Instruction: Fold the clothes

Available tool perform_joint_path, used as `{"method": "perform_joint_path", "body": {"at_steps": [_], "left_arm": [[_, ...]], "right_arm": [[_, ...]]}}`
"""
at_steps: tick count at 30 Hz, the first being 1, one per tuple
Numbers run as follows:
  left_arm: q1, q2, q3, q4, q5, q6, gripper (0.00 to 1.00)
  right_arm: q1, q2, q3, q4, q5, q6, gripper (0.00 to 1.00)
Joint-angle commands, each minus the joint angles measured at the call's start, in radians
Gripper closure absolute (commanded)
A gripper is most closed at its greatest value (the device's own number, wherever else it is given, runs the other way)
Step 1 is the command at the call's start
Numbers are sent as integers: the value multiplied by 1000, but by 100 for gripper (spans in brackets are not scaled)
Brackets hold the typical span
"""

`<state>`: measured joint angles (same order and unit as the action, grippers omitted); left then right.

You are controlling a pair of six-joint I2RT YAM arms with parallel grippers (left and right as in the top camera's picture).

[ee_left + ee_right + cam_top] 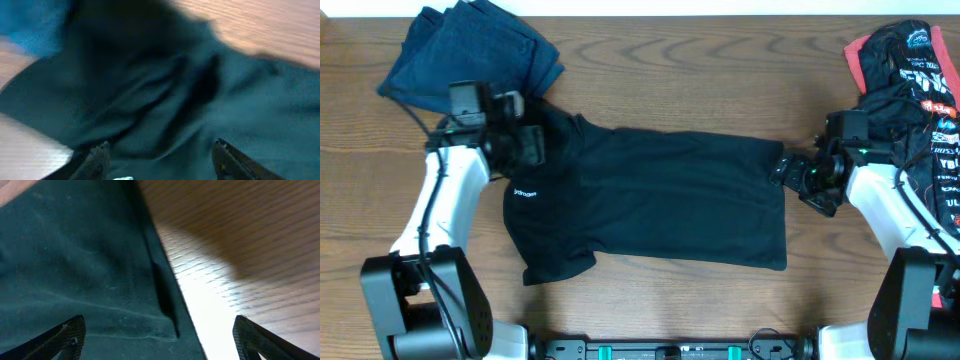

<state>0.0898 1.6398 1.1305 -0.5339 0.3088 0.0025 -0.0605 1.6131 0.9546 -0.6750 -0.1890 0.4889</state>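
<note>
A wooden table [650,90], viewed from its near edge. Middle of the surface: the black short-sleeved shirt [660,200] lies spread flat, collar end toward the left edge, hem toward the right edge, one sleeve pointing at the near edge. A small white logo [524,193] shows on its left part. At the collar end, the left gripper [528,142] sits over rumpled fabric, its fingers [100,152] parted, no cloth pinched between them. At the hem, the right gripper [788,172] sits low over the shirt's edge where cloth meets bare wood, its fingers [70,332] spread wide and holding nothing. Far left corner: a dark blue garment [470,50] in a loose heap, just beside the shirt's collar end. Far right corner: a crumpled black garment with pink-red trim and white lettering [910,80], lying alongside the right arm.
</note>
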Motion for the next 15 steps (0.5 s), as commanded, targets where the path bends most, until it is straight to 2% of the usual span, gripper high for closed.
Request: {"method": "perform_joint_path", "body": {"at_steps": [1,6,15], "left_arm": [[-62,14,27,46,47,55,31],[-111,62,27,126,38,53,31],[-112,201,27,174,3,91,31]], "right_arm": [[31,5,18,3,-10,-3,8],[63,5,18,-2,-11,2,7],[82,5,18,-13,-10,4,7]]}}
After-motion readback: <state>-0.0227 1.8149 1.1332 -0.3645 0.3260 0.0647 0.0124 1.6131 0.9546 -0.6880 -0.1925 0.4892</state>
